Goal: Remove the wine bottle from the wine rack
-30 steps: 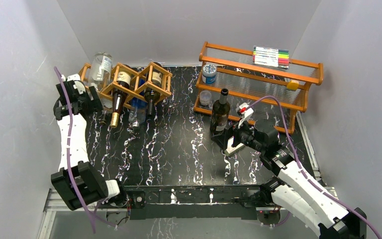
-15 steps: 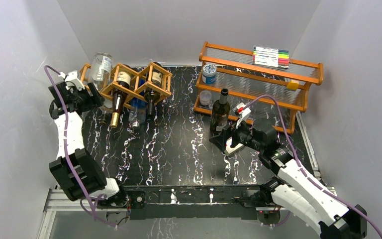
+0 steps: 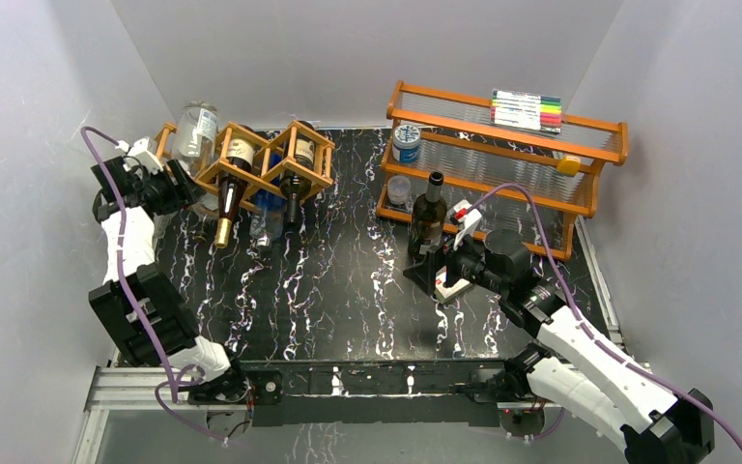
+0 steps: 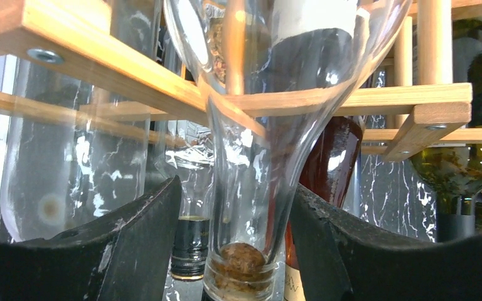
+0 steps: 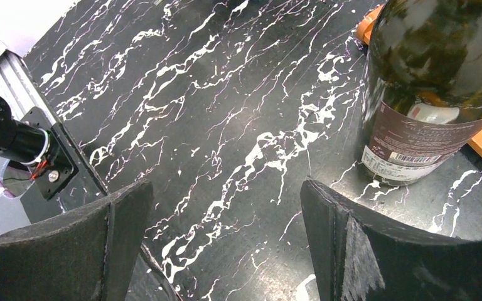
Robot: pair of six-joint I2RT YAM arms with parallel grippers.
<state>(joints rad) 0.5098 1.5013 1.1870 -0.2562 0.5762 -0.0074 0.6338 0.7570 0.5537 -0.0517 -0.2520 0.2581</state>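
near edge first: left arm doubled up over its base, forearm rising along the left wall, left gripper (image 3: pixel 172 188) pushed in at the left end of the wine rack (image 3: pixel 271 159). right arm stretched low and diagonal from the near right corner, right gripper (image 3: pixel 437 275) hovering over the marbled black table (image 3: pixel 328 290), spread wide with nothing between the pads, just beside an upright dark bottle (image 3: pixel 428 220).

from the left wrist only: black fingers (image 4: pixel 132 244) flanking the neck of the clear wine bottle (image 4: pixel 251 157), half closed around it; one finger at the glass, a narrow gap at the other, so not clamped. cork low in the neck, rack sticks crossing above, a brown bottle (image 4: pixel 329 163) behind.

from the right wrist only: the dark bottle's label and barcode, foot on the table.

from above only: clear wine bottle tilted in the rack's leftmost cell, base poking up, neck down toward the left gripper. farther right, a three-tier shelf (image 3: pixel 502 159) with a marker pack (image 3: pixel 527 109) on top.
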